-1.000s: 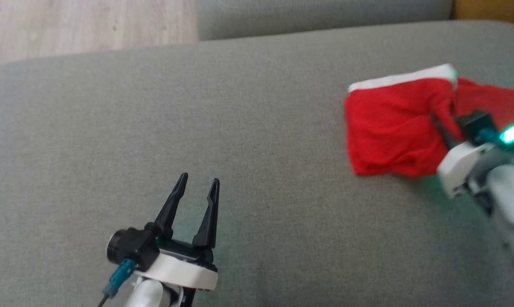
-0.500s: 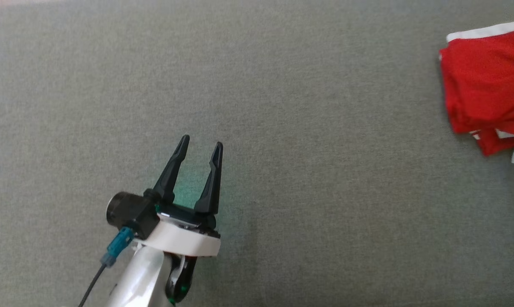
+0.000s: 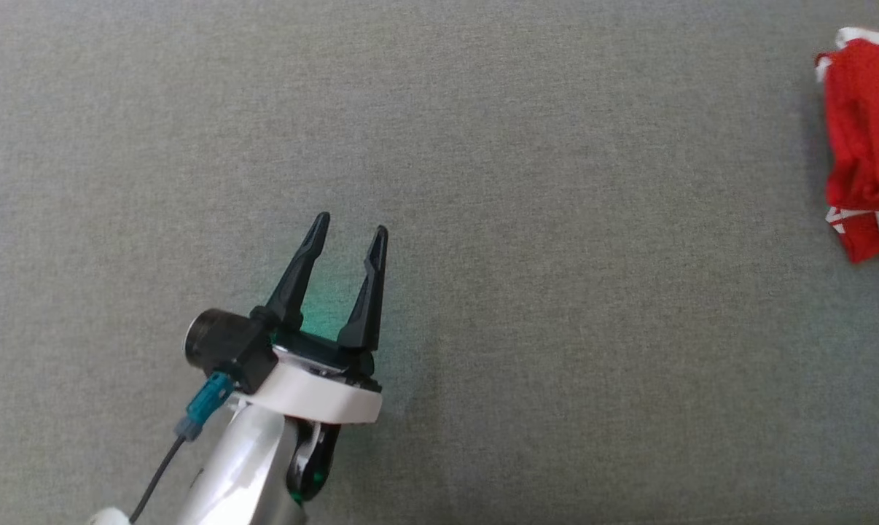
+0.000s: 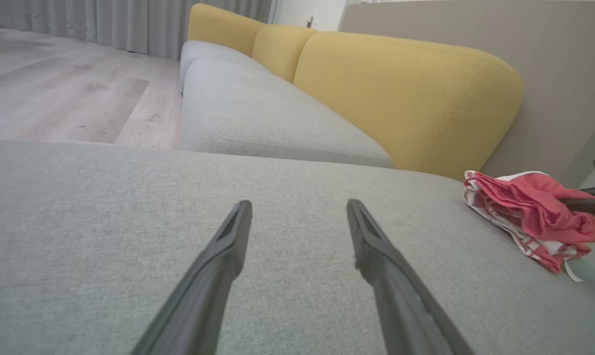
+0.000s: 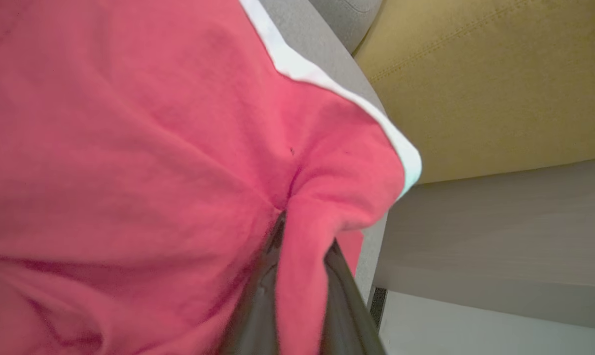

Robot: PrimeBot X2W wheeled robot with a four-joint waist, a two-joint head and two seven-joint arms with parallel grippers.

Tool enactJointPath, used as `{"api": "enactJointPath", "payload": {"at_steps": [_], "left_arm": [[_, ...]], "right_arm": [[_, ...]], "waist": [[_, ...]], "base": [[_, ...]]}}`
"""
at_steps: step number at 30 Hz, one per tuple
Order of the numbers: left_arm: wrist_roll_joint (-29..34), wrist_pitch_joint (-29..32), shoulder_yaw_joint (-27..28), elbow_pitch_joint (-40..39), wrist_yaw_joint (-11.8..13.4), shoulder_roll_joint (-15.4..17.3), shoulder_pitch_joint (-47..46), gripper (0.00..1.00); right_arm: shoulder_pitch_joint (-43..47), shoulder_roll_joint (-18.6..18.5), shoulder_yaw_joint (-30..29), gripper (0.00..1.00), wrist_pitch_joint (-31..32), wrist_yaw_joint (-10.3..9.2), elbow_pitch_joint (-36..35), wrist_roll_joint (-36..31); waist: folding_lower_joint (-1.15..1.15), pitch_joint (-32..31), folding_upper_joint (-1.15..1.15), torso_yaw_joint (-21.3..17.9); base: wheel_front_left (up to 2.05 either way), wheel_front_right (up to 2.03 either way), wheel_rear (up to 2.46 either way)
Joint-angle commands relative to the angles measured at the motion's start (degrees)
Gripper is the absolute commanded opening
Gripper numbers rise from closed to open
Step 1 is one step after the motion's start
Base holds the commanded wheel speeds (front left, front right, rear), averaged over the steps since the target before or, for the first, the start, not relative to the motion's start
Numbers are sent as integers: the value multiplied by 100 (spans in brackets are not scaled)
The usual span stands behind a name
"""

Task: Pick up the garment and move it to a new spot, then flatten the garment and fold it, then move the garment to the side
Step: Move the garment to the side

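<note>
Pinching a fold of the red garment (image 5: 130, 148), the right gripper (image 5: 303, 241) holds it near the right end of the grey sofa cushion (image 3: 556, 292); the left gripper (image 3: 352, 223), spread and empty, is well apart.

left claw (image 3: 352, 222) is standing wide open, holding nothing | its two dark fingers (image 3: 294, 281) are pointing up and slightly rightward in the head view | pale left forearm (image 3: 239, 467) is rising from the bottom edge | right claw (image 5: 305, 236) is pinching a fold of the garment (image 5: 130, 148) between nearly closed fingers
</note>
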Motion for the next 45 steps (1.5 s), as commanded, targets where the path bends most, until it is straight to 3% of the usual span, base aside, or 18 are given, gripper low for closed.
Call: {"api": "enactJointPath", "payload": {"at_steps": [1, 6, 7, 8, 18, 23, 24, 31, 45], "left_arm": [[-16, -54, 152, -141, 9, 27, -219, 100], [-5, -54, 136, -121, 9, 40, -316, 100], [-4, -54, 136, -118, 9, 41, -320, 100], [-5, -54, 141, -115, 9, 43, -319, 100], [9, -54, 336, -129, 9, 90, -74, 100], [34, -54, 623, -262, 9, 68, 53, 100], [34, -54, 623, -262, 9, 68, 53, 100], [77, -54, 1035, -386, 9, 34, 409, 100], [58, -54, 1471, -558, 9, -14, 1203, 100]], "right_arm": [[85, -324, -14, 0, 43, -5, -20, 2], [83, -299, -121, 0, 101, -5, 28, -2], [87, -278, -152, 23, 99, -5, 32, 9], [82, -247, -207, 100, 117, -5, 52, 28], [-125, 296, -899, 100, -174, -5, -24, -374], [7, 997, -1563, 100, -826, -5, -329, -393], [7, 997, -1563, 100, -826, -5, -329, -393], [758, 2112, -2286, 100, -1595, -5, -1075, -414], [3144, 4275, -3741, 100, -1855, -5, -2457, -600]], "waist": [[0, 10, 0, -10], [0, 26, 0, -25], [0, 18, 0, -29], [0, 7, 0, -37], [0, -526, 0, -158], [0, -814, 0, -201], [0, -814, 0, -201], [0, -1375, 0, -265], [0, -2006, 0, -317]], "base": [[0, 0, 0], [0, 0, 0], [0, 0, 0], [0, 0, 0], [0, 0, 0], [0, 0, 0], [0, 0, 0], [0, 0, 0], [0, 0, 0]]}}
